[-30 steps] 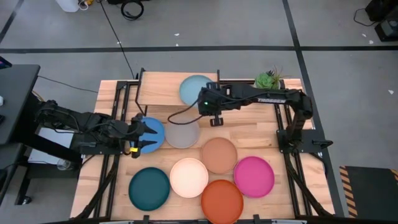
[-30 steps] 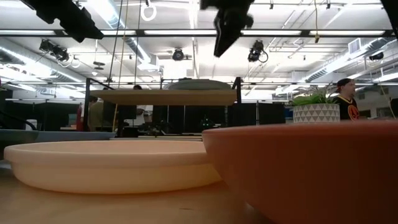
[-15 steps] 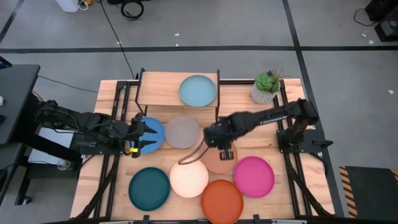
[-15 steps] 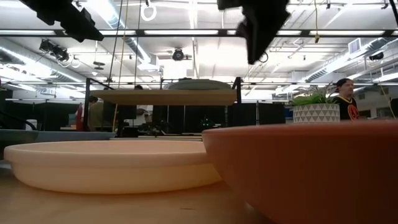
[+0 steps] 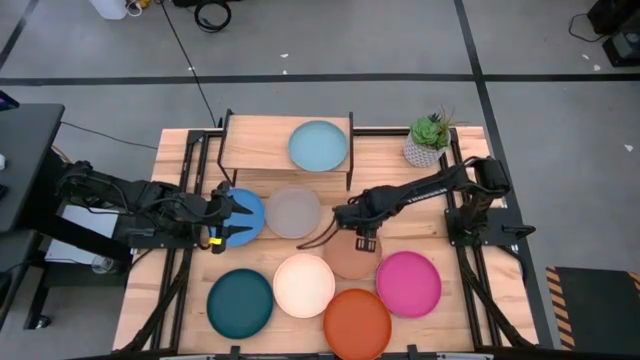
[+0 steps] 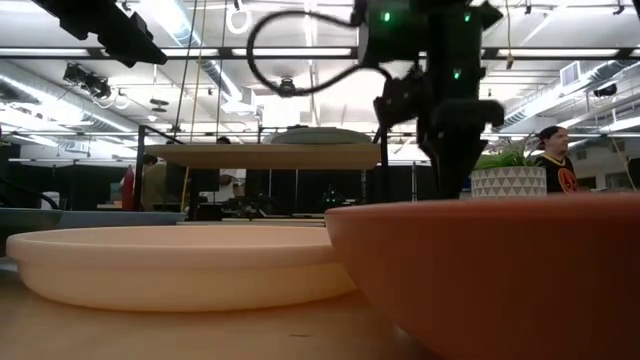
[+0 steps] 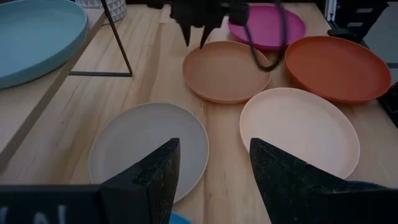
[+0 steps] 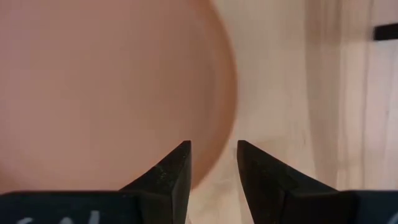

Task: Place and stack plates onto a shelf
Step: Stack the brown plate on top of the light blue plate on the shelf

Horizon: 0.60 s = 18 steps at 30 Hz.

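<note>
Wooden table (image 5: 400, 190) under ceiling lights | shelf (image 5: 260, 145) carries the light blue plate (image 5: 318, 146) | right gripper (image 8: 212, 163), fingers apart, straddles the peach plate (image 8: 106, 87) rim (seven plates on the tabletop) | left gripper (image 7: 213, 165), parted, over the blue plate (image 5: 248, 212)

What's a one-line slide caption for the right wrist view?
Right claw, open, poised at the rim of the peach plate on the wooden table.
</note>
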Motion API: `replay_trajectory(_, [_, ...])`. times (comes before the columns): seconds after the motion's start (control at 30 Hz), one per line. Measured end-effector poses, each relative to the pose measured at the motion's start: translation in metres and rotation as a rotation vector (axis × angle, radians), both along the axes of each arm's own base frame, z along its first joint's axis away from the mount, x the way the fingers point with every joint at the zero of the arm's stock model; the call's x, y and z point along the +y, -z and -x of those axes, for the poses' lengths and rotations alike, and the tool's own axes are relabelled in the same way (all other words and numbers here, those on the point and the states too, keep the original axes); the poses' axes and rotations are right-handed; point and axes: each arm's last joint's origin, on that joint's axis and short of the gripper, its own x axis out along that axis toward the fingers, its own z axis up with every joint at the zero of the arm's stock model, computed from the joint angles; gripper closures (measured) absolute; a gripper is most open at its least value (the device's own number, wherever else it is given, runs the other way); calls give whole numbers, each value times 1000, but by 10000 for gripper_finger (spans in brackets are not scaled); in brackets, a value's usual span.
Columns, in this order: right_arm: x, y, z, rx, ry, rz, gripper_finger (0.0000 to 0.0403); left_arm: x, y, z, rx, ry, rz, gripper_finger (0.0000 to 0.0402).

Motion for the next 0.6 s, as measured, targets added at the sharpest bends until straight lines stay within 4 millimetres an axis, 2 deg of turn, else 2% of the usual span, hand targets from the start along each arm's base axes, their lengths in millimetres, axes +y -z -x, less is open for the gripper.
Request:
replay_trajectory(0.17, [-20,9,3,9,47,-23,259,0,0,0,0,0,1,198])
replay_trajectory(0.6, [-38,30,9,-21,72,-73,264,0,0,0,0,-10,18,198])
